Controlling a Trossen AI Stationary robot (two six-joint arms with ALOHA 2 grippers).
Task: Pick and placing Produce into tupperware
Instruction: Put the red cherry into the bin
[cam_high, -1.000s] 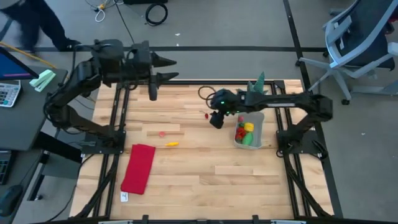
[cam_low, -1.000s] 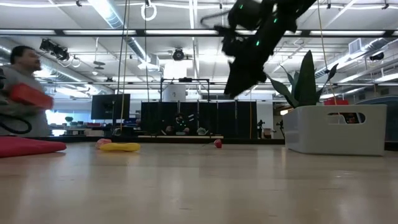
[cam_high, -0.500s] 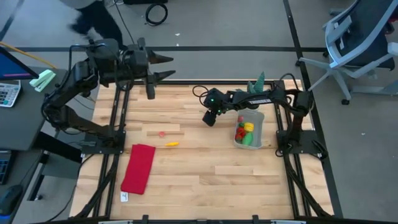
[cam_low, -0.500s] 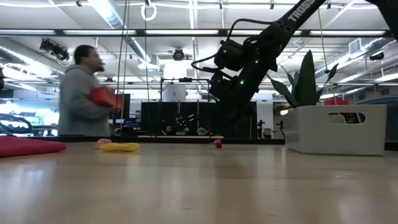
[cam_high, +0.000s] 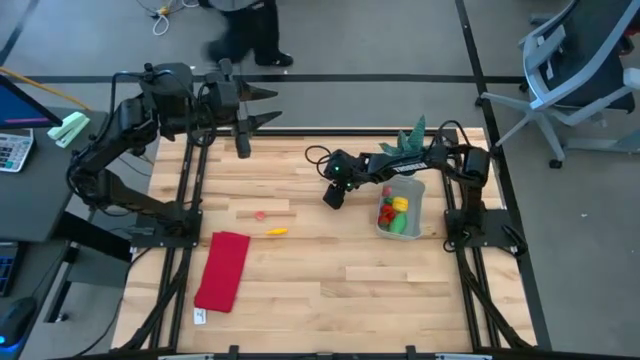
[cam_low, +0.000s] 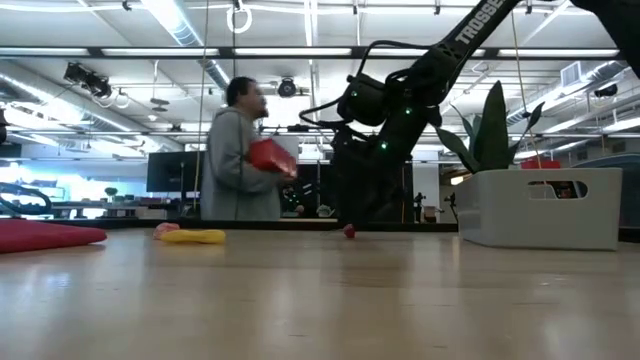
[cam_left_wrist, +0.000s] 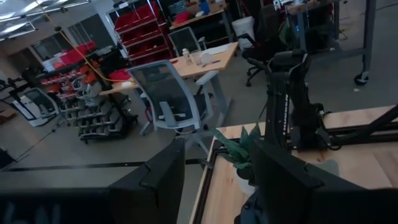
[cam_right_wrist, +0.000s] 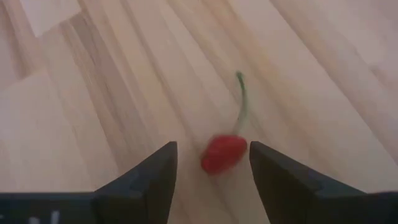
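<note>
- Right gripper (cam_right_wrist: 211, 168) low over the table, fingers spread.
- Red cherry (cam_right_wrist: 224, 152) lies between them, ungripped, centre frame.
- Left gripper (cam_high: 262, 106) waits upper left, spread.

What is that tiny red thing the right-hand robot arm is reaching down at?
Find the tupperware of produce on the wooden table. Just left of it, between the right hand's open fingers, lies a toy cherry: small, red, with a thin green stem, unlike the yellow piece farther left.

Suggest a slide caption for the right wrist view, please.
Open right claw straddling a small red cherry with a green stem on the wooden table.
</note>
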